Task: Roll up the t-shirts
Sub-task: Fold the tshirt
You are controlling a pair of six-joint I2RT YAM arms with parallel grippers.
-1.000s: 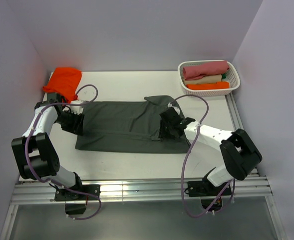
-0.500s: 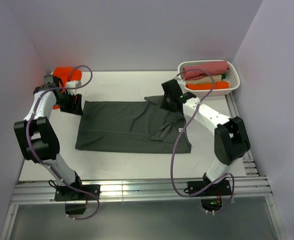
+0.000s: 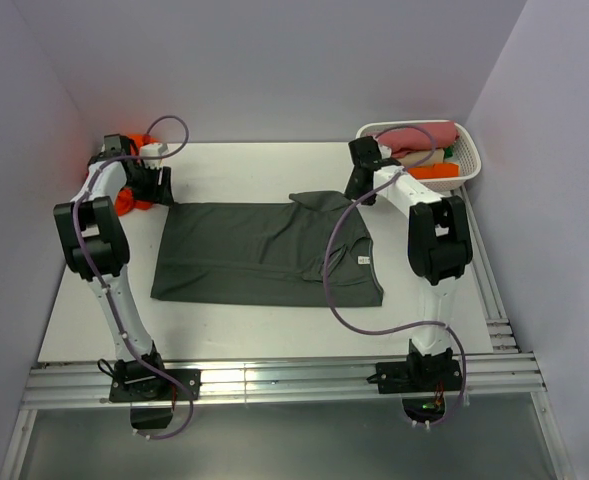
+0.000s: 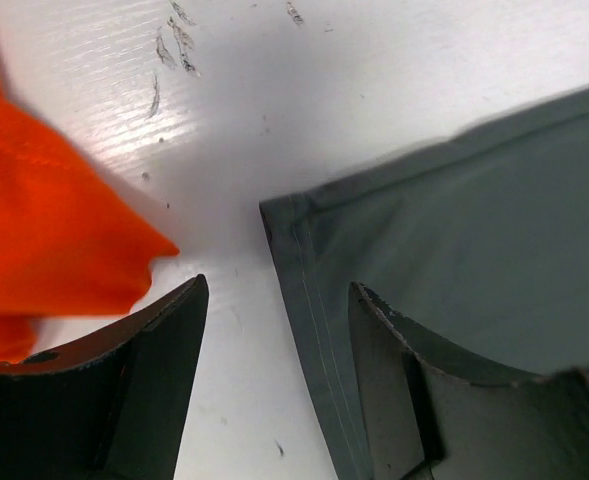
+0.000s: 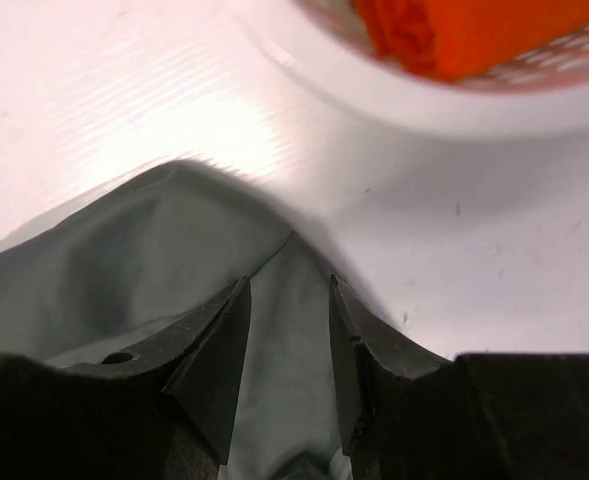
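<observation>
A: Changed just now?

B: Gone from the short ends of the dark charcoal-grey cotton t-shirt (image 3: 264,255), where both sat a second ago, out to its far corners. Left hand (image 4: 274,310) now low over the far-left hem corner, a finger on either side of the stitched edge, close by the crumpled bright orange t-shirt (image 4: 54,230). Right hand (image 5: 289,300) over the far-right sleeve, just short of the white plastic lattice basket (image 5: 404,105).

A: Holding anything?

B: Nothing, by the look of it. Left: spread wide, and widening over the last second, with bare white table (image 4: 374,60) in the gap. Right: about half apart, with grey cloth lying loose under the gap, not pinched.

A: Meaning for the rolling?

B: Not started. Flat at mid-table as a long band folded lengthwise, small white neck label (image 3: 362,260) up near the right end, no turn of a roll anywhere. Probably lining up on the far edge, to square it or narrow the band first. Orange shirt untouched at the far-left corner.

A: And the basket?

B: Far-right corner of the table. Filled with finished rolls: a pink roll (image 3: 429,132) at the back, an orange roll (image 3: 439,171) at the front, more between, half hidden by the right arm.
</observation>
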